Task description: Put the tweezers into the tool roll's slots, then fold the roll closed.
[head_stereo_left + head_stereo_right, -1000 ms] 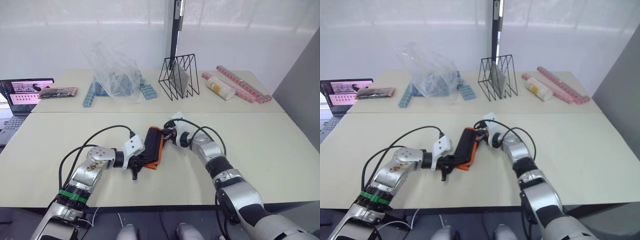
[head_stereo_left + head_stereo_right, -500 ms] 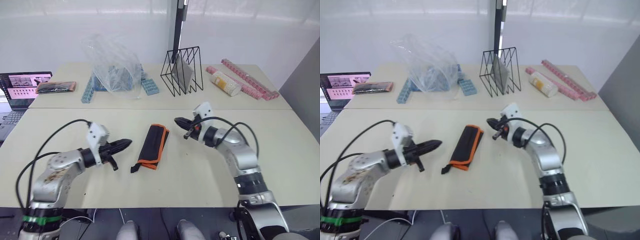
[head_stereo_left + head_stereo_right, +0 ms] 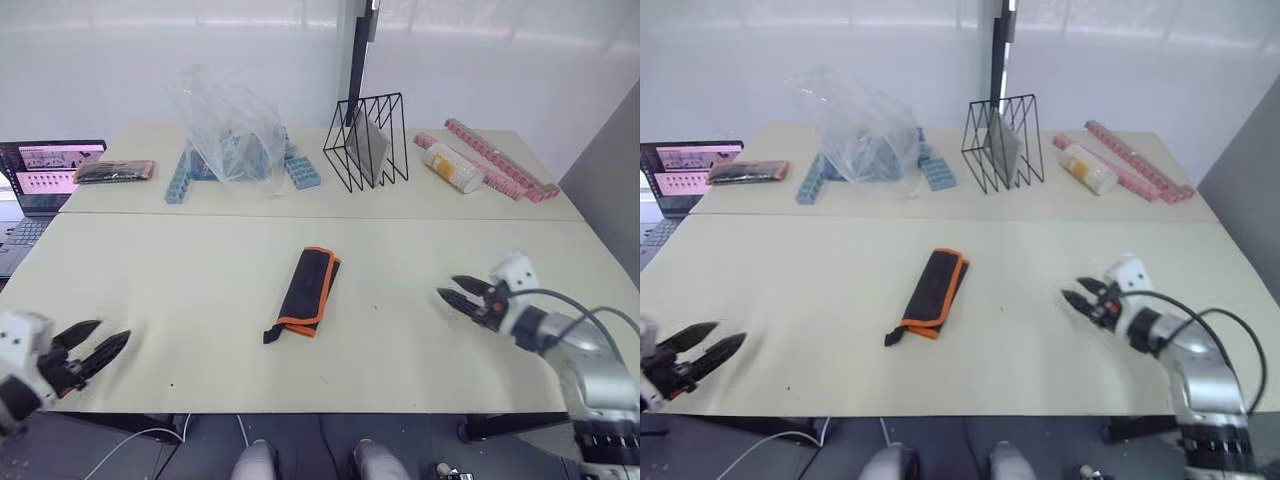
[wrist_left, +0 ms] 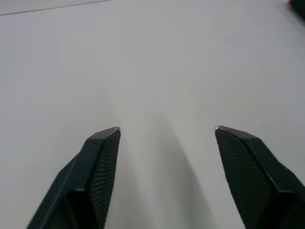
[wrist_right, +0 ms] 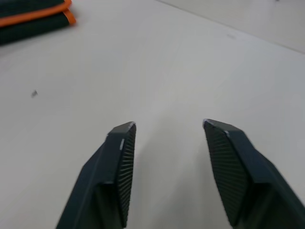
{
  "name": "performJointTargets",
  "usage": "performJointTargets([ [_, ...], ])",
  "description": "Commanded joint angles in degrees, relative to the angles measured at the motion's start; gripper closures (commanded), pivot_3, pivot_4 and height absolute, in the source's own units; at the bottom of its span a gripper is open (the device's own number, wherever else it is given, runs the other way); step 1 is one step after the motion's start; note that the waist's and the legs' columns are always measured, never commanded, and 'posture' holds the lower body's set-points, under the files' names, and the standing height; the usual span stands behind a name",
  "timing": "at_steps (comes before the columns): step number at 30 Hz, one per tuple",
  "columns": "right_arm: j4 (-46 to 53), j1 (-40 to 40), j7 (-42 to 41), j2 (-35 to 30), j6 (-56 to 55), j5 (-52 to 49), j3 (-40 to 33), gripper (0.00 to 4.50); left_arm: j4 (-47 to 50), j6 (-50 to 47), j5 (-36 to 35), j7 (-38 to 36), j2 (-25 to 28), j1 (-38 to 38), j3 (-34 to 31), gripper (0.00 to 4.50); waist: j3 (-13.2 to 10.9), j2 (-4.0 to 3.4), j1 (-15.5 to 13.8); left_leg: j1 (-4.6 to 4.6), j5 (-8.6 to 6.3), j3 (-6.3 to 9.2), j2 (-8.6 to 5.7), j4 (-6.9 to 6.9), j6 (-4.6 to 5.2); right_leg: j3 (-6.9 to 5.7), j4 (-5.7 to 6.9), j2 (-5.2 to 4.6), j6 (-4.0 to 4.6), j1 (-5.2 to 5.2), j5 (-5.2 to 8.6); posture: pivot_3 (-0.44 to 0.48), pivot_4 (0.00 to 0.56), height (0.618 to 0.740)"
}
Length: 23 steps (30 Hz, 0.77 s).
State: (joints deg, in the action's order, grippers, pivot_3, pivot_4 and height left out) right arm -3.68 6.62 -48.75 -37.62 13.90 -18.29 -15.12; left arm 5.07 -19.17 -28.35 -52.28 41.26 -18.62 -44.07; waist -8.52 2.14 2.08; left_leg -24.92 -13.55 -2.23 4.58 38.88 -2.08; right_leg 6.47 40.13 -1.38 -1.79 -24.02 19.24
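The tool roll [image 3: 309, 289] lies folded shut in the middle of the near table, black with orange edging, its black strap trailing toward the front edge; a corner of it shows as tool roll [image 5: 33, 16] in the right wrist view. The tweezers and the slots are hidden. My left gripper [image 3: 92, 345] hangs open at the table's front left corner, far from the roll, with nothing between its fingers [image 4: 102, 157]. My right gripper [image 3: 458, 297] is open and empty over the table to the right of the roll, its fingers [image 5: 125, 152] pointing toward it.
On the far table stand a clear plastic bag [image 3: 230, 125] over blue blocks, a black wire rack [image 3: 365, 140], a bottle [image 3: 449, 168], pink block strips [image 3: 500, 165] and a flat dark packet [image 3: 115, 172]. A laptop [image 3: 45, 170] sits at the far left.
Both grippers let go of the folded roll, drew back to the table's left and right sides and opened. The roll lies still in the middle.
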Motion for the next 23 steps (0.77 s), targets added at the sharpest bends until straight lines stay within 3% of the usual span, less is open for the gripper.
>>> performJointTargets([
  [1,-2.87,-1.02,-1.52,-1.81,-4.53,-1.07,-3.8,0.61,-1.21,2.39,-0.56,-1.19,1.54,-0.51,-2.41,0.0,0.0,0.0,0.16,0.03,0.01,-0.01,0.0,0.0,0.0,0.01,0.0,0.0,0.0,0.02,0.0,0.0,0.15,0.689],
  [3,-6.41,-1.68,-2.13,-2.73,-6.72,-1.02,-5.48,0.01,-2.85,2.71,-0.64,-1.74,2.19,-1.04,-3.22,0.0,0.0,0.01,0.22,0.12,0.01,-0.02,0.0,-0.01,0.0,0.02,0.02,0.01,0.0,0.1,0.0,0.0,0.15,0.689],
  [10,-11.49,-0.74,-2.85,-3.98,-10.03,-1.02,-6.0,0.01,-4.72,2.92,-0.43,-2.69,3.52,-2.09,-2.59,0.0,0.0,0.01,0.5,0.19,0.01,-0.07,0.05,-0.04,0.0,0.08,0.04,0.06,0.0,0.11,0.0,0.0,0.15,0.689],
  [23,-8.6,-2.57,-2.49,-3.42,-8.44,-1.98,-5.93,0.01,-5.11,2.62,-0.1,-2.51,4.82,-0.69,-1.11,0.0,0.0,0.01,0.26,0.25,0.01,-0.1,0.04,-0.02,0.0,0.08,0.06,0.03,0.0,0.21,0.0,0.0,0.15,0.689],
])
